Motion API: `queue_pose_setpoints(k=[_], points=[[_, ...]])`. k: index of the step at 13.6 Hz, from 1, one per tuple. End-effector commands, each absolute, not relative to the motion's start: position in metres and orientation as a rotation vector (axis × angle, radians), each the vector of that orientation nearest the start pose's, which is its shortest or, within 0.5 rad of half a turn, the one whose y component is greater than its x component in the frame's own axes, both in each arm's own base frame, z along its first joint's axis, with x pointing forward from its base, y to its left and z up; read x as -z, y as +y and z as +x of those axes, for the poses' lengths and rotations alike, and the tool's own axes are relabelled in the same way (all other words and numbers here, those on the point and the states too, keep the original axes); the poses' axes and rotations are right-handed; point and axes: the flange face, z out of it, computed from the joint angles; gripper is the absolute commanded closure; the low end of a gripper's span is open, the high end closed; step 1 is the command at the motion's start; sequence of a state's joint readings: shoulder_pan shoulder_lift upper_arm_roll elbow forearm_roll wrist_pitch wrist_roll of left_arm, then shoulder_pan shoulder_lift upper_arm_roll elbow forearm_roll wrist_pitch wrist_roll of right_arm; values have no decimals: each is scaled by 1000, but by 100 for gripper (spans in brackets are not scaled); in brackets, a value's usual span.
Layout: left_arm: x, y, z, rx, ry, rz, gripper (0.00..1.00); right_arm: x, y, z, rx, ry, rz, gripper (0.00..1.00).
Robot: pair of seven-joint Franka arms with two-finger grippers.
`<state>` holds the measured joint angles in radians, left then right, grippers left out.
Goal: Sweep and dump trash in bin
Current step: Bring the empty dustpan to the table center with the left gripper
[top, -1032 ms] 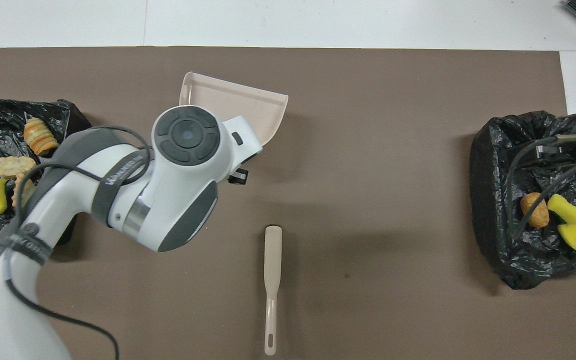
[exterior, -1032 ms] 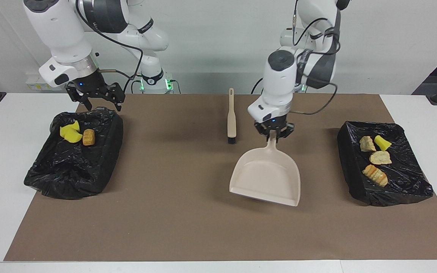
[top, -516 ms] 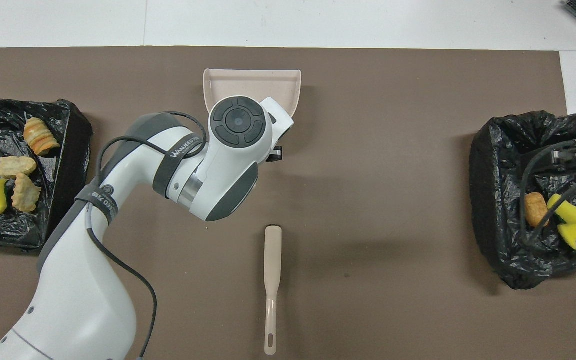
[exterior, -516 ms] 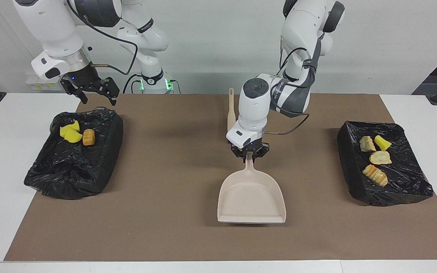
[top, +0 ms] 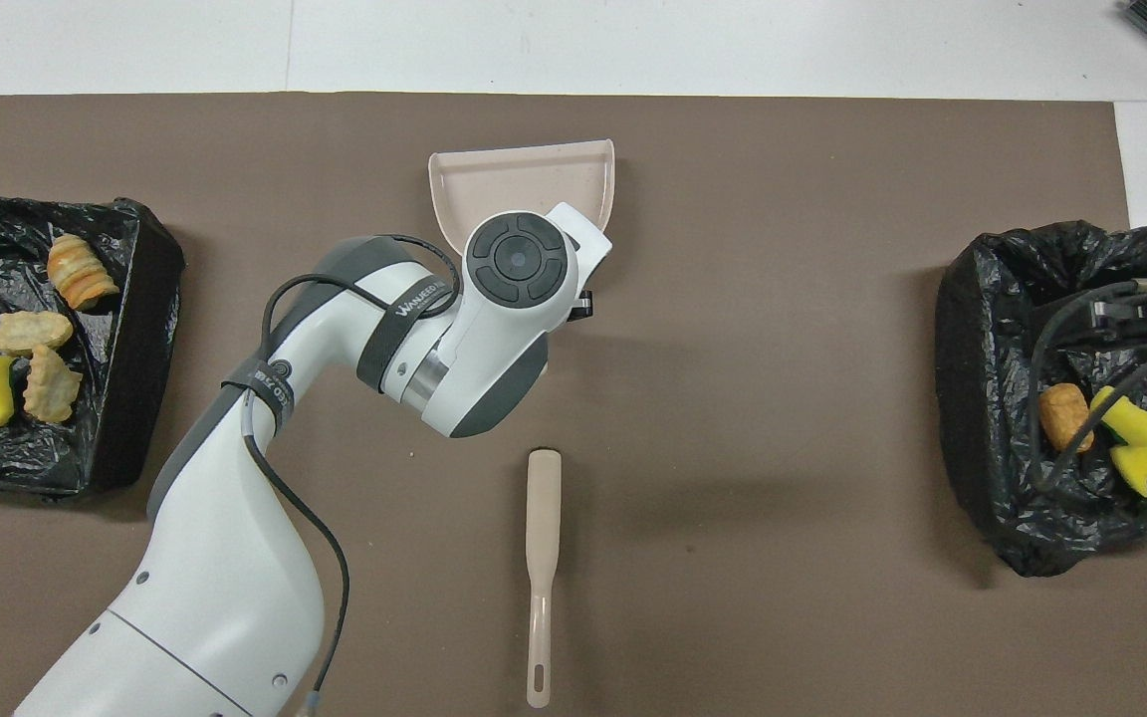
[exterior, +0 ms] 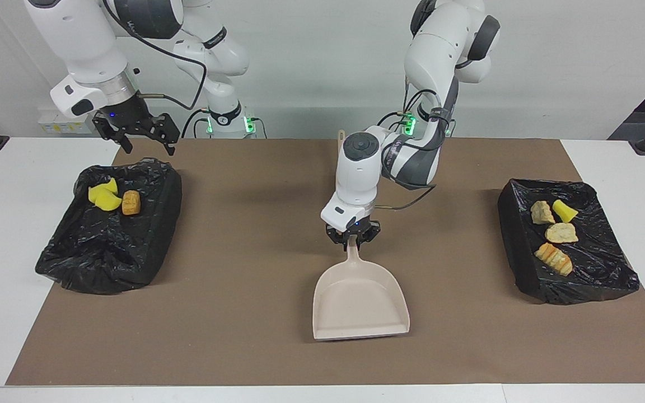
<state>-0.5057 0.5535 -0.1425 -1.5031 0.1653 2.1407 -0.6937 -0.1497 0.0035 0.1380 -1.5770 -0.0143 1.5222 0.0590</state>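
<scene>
My left gripper (exterior: pixel 352 239) is shut on the handle of the beige dustpan (exterior: pixel 360 305), low over the middle of the mat, mouth facing away from the robots; the arm hides the grip from overhead, where only the dustpan (top: pixel 524 177) pan shows. Trash lies in two black-lined bins. The bin (exterior: pixel 93 274) at the right arm's end holds yellow sponge bits (exterior: pixel 103 197) and an orange-brown piece (exterior: pixel 130 202). The bin (exterior: pixel 574 288) at the left arm's end holds several scraps (exterior: pixel 561 233). My right gripper (exterior: pixel 138 134) hangs open over the first bin's rim.
The beige brush (top: pixel 543 538) lies on the brown mat nearer to the robots than the dustpan, its handle pointing toward them. In the facing view the left arm hides most of the brush. White table borders the mat (exterior: pixel 233 347) on three sides.
My left gripper carried the dustpan away from the bin at its end to the middle of the mat, lowering and straightening it. The right gripper shifted slightly above its bin.
</scene>
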Motion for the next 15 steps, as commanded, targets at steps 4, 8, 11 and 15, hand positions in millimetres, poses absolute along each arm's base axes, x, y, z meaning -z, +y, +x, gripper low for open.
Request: queue_pose_setpoints(k=[4,8,11,15], points=[[-351,-408,577,166,112,-3114,35,-617,-7,545,-87,142,-3134,0],[-413,-356,555,174,179,-3077,0,-617,-7,545,-87,144,-3134,0],[-470,-281,535,206,291,-3036,0,-617,-7,545,-87,144,-3134,0],[-550,-191,518,203,310,-2996,0,-617,-7,545,-87,142,-3134,0]])
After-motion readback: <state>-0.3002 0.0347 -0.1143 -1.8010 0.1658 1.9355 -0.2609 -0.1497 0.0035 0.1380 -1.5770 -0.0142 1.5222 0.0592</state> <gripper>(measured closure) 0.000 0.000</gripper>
